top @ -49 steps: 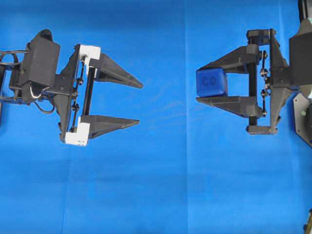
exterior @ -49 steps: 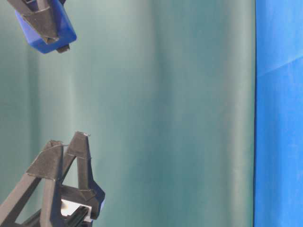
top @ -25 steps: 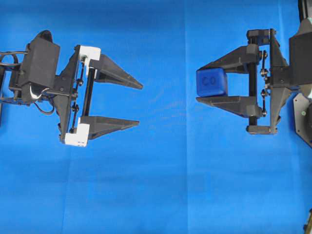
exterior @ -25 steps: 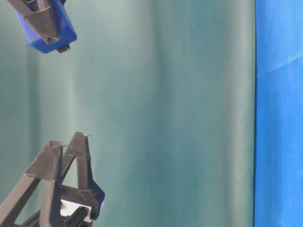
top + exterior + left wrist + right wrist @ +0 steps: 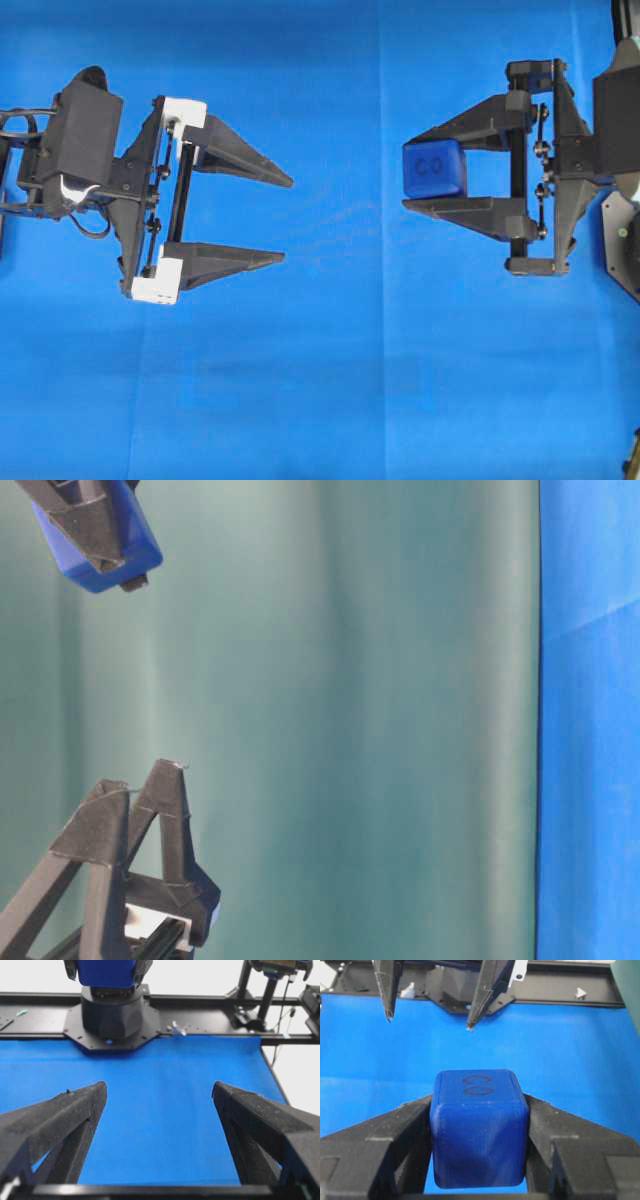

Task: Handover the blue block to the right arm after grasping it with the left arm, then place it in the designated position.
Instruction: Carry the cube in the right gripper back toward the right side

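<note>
The blue block (image 5: pixel 434 169), a dark-blue cube with "C0" on top, is gripped between the pointed fingers of my right gripper (image 5: pixel 407 172), the all-black one, and held above the blue cloth. It fills the right wrist view (image 5: pixel 479 1130) and shows at the upper left of the table-level view (image 5: pixel 100 540). My left gripper (image 5: pixel 288 219), the one with white brackets, is open and empty. It points at the block with a wide gap between them. In the left wrist view its fingers (image 5: pixel 65 1115) stand far apart, and the block (image 5: pixel 107 972) shows at the top.
The blue cloth (image 5: pixel 330 380) covers the table. The right arm's black base plate (image 5: pixel 620 240) sits at the right edge and also shows in the left wrist view (image 5: pixel 112 1015). A black frame rail (image 5: pixel 200 1005) runs along the cloth's far edge. A green backdrop (image 5: pixel 350 720) shows in the table-level view.
My left gripper has shifted slightly, its lower finger moving a little down in the overhead view. My right gripper and the block have not moved.
</note>
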{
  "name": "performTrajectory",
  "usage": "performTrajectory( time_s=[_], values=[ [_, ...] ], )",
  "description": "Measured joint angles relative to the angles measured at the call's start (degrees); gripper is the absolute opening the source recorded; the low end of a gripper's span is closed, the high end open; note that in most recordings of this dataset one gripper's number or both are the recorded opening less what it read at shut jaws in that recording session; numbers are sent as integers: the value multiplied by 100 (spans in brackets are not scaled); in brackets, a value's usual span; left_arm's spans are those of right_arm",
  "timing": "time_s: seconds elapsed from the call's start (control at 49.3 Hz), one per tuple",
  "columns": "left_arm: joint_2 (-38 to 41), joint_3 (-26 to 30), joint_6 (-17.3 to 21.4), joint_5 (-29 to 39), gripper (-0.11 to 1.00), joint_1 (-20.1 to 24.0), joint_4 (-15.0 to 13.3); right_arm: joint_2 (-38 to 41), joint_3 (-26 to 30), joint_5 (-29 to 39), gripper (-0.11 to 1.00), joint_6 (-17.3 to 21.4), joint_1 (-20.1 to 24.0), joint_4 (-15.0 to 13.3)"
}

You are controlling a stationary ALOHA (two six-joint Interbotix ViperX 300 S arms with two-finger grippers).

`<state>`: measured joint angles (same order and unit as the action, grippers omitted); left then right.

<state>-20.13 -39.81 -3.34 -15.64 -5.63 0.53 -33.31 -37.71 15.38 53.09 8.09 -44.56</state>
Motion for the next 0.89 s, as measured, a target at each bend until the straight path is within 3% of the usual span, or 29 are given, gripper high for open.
performTrajectory(
  time_s=[0.892],
  values=[
    [0, 0, 9, 0, 92, -9, 0, 0, 0, 62, 41, 18, 0, 9]
  ],
)
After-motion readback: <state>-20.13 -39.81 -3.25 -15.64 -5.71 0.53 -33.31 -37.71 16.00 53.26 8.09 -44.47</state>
